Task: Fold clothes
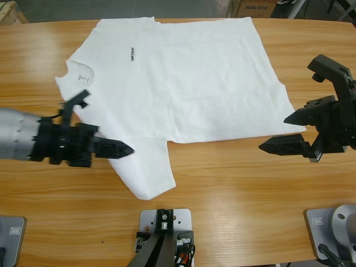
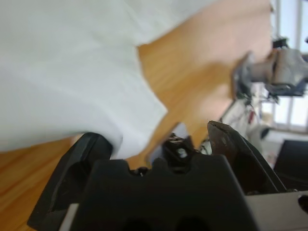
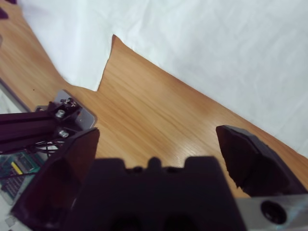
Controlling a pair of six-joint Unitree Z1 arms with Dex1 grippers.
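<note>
White cotton is covering part of the wooden table [image 1: 233, 183]: the T-shirt [image 1: 189, 83] is lying flat and face up, its round collar [image 1: 75, 75] pointing toward the table's left end and its hem toward the right end. The small dark chest lettering [image 1: 132, 53] is showing, and one short sleeve [image 1: 146, 172] is spreading out toward the near edge. No part of the garment is yet lying doubled over another, so, judging by its lie, the folding is only beginning; every fold is remaining to be made.

The left gripper [image 1: 114, 149] is coming in from the left edge and hovering low over the near sleeve, beside the shoulder. In the left wrist view its jaws are standing apart, with the white fabric [image 2: 72, 72] just ahead of them and nothing held between them.

The right gripper [image 1: 286, 133] is hanging at the right end, just off the near hem corner. In the right wrist view its jaws are likewise standing wide apart over bare wood, with the shirt's lower edge [image 3: 202, 57] lying beyond them, untouched.
</note>
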